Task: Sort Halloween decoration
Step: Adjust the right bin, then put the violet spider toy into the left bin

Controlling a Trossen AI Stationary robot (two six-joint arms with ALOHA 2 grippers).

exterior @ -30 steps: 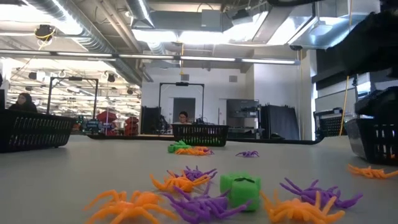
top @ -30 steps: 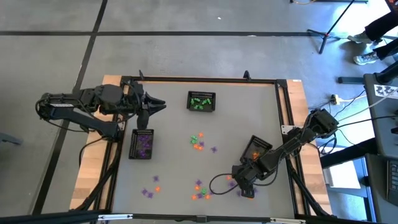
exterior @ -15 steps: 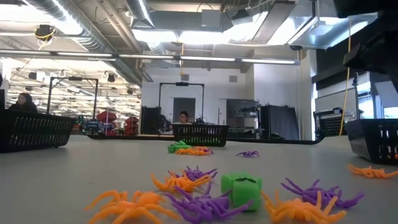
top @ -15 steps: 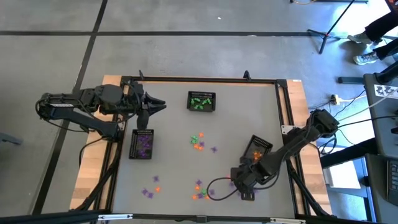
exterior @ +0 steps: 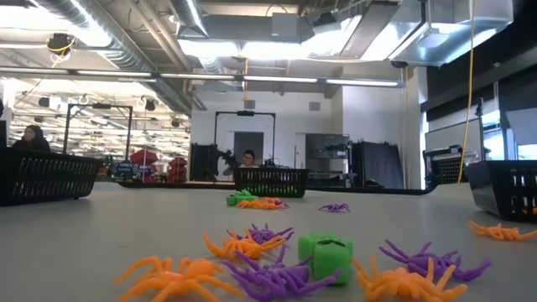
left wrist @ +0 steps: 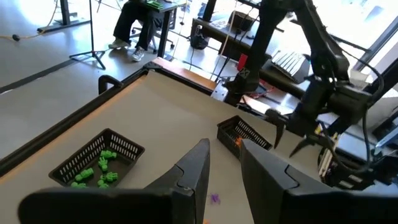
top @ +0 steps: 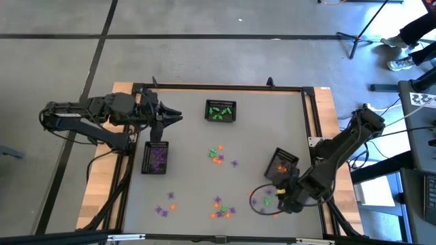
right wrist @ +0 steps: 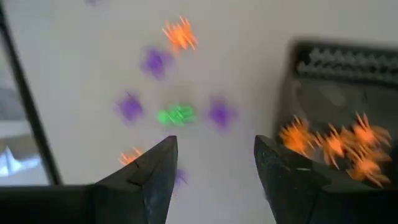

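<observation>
Tiny plastic spider trinkets [top: 219,155] in purple, green and orange lie scattered on the grey table [top: 191,184], mostly in front and well to the right of the black mesh basket of purple pieces [top: 155,158]; no writing is readable on them; the right gripper [top: 285,202], fingers apart and empty, hangs far right of that basket beside the black mesh basket of orange pieces [top: 281,165]; the left gripper [top: 174,115], fingers slightly parted and empty, waits just behind it.

Two dark, matte arms are showing chunky jointed segments, black cables trailing behind, each ending in flat, tapered black fingers [left wrist: 193,174].
</observation>
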